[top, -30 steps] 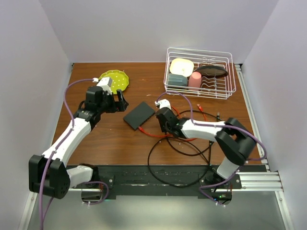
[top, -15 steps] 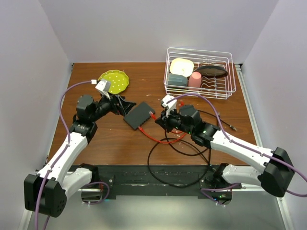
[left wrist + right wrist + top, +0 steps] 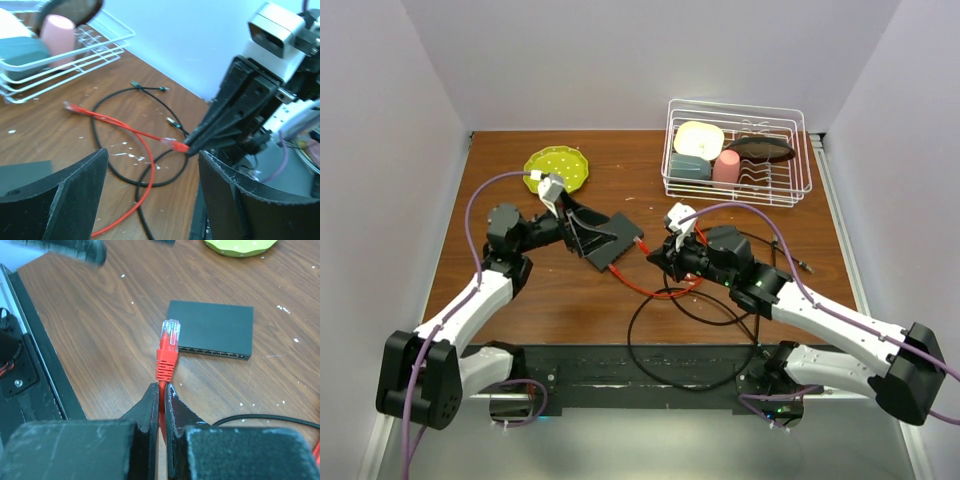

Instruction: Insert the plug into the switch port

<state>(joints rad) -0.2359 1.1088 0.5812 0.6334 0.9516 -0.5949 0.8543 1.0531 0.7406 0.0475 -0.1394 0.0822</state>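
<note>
The right gripper [image 3: 161, 390] is clamped on the red cable [image 3: 125, 131] just behind the plug [image 3: 169, 336], which is aimed at the switch [image 3: 212, 322] and is held in the air well above it. The left gripper [image 3: 152, 159], jaws apart and empty, hovers at the switch's end. It should go to the plug next, to take it from the right gripper.

Plug [image 3: 168, 346]: clear RJ45 tip, red boot, red cable. It stands upright at frame centre, with the right claw [image 3: 161, 388] pinching the cable just below the boot. Switch port [image 3: 212, 351]: one of a row of sockets on the near long edge of the matte-black box [image 3: 210, 324], which lies flat on the tabletop [image 3: 100, 315], centre-right. The plug is outside the ports.
</note>
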